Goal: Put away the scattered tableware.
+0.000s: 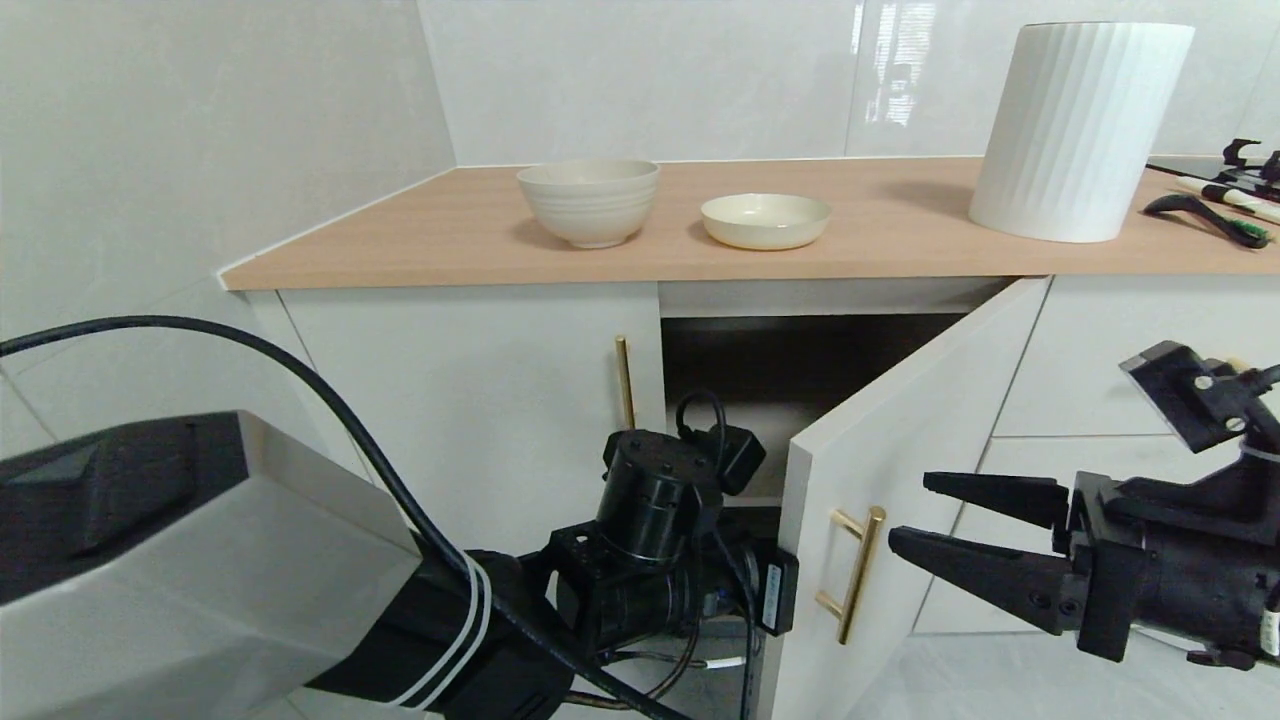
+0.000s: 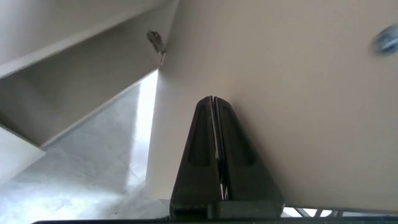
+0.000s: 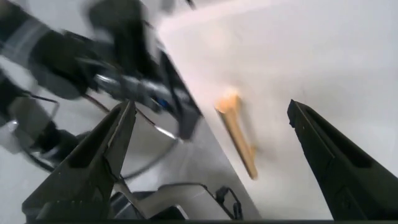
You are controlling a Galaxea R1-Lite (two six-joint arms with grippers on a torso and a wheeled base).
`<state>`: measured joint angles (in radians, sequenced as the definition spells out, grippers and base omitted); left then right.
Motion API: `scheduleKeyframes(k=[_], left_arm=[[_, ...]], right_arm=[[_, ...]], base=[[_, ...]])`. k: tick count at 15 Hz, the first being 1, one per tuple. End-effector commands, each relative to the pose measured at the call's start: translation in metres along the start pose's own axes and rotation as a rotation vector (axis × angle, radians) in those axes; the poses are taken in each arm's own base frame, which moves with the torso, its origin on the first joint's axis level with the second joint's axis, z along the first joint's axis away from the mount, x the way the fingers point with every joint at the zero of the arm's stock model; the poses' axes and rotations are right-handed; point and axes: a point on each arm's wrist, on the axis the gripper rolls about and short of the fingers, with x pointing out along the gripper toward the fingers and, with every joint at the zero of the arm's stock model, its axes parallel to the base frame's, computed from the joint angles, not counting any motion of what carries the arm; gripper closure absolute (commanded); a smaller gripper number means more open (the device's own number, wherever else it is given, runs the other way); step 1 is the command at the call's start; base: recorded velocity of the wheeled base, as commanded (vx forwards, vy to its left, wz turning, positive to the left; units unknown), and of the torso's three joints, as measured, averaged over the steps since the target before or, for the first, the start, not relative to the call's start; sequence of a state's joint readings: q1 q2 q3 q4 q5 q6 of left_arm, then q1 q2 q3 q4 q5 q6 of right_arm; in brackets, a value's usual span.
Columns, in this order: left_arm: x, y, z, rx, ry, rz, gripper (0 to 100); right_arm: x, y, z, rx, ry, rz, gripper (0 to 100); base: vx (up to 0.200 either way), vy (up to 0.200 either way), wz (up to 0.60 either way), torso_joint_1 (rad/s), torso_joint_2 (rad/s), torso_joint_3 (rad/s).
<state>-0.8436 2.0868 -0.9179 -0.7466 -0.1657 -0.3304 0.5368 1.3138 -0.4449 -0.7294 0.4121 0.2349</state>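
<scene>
A: Starting at the left. Any tableware in hand?
B: None. Logging a deep bowl [image 1: 588, 200] upper centre-left of the head view, upright on the countertop [image 1: 400, 240], untouched. Just right of it and apart, a shallow dish [image 1: 765, 220], also on the wood.
A: And the left arm?
B: Catching the left gripper [image 2: 212, 106] in its own wrist view: pressed together, pinching nothing, close to a pale flat panel [image 2: 298, 81]. Cannot tell whether touching. Judging by the head view, tucked low behind the cabinet door [image 1: 900, 420], lower centre.
A: Door state?
B: Swung partway out, with a dark opening [image 1: 800, 360] above and behind it. Gold handle [image 1: 855, 572] on its face, lower centre-right.
A: Right side?
B: Lower right, the right gripper [image 1: 908, 512]: spread wide, empty, pointed at the handle and near it, not touching.
A: Further right?
B: Tall white ribbed canister [image 1: 1075, 130] upper right on the countertop. Dark utensils [image 1: 1210, 212] at the far right edge.
A: Step in hand, then?
B: Likely getting the cabinet open for storage. Nothing stowed yet, so early in the task. Next, probably: finishing the swing, either by pushing from inside or by closing squarely on the handle, then rising to countertop height for the bowl. Worth watching the door edge against the left wrist.
</scene>
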Motion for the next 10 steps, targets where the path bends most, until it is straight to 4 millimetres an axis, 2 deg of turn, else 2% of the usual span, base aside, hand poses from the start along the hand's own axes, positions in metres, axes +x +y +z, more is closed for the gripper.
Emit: scheduleKeyframes(k=[1, 2, 3, 5, 7, 8, 10], left_arm=[[0.002, -0.01, -0.006, 0.01, 0.017, -0.022, 100], [0.002, -0.012, -0.006, 0.012, 0.018, -0.028, 100], [0.001, -0.023, -0.01, 0.024, 0.031, -0.059, 100], [-0.003, -0.028, -0.006, 0.03, 0.021, -0.085, 100], [-0.006, -0.041, -0.006, 0.045, 0.016, -0.119, 100], [-0.006, -0.041, -0.006, 0.045, 0.016, -0.119, 100], [-0.008, -0.062, -0.007, 0.076, 0.02, -0.193, 100]], right_arm=[[-0.018, 0.012, 0.015, -0.041, -0.091, 0.024, 0], [-0.02, 0.013, 0.017, -0.046, -0.102, 0.027, 0], [-0.032, 0.02, 0.026, -0.062, -0.136, 0.035, 0], [-0.044, 0.028, 0.033, -0.067, -0.148, 0.044, 0], [-0.057, 0.036, 0.04, -0.087, -0.18, 0.08, 0], [-0.057, 0.036, 0.04, -0.087, -0.18, 0.08, 0], [-0.07, 0.045, 0.047, -0.115, -0.227, 0.126, 0]], base=[[0.0, 0.0, 0.0, 0.0, 0.0, 0.0], [0.0, 0.0, 0.0, 0.0, 0.0, 0.0], [0.0, 0.0, 0.0, 0.0, 0.0, 0.0], [0.0, 0.0, 0.0, 0.0, 0.0, 0.0], [0.0, 0.0, 0.0, 0.0, 0.0, 0.0], [0.0, 0.0, 0.0, 0.0, 0.0, 0.0], [0.0, 0.0, 0.0, 0.0, 0.0, 0.0]])
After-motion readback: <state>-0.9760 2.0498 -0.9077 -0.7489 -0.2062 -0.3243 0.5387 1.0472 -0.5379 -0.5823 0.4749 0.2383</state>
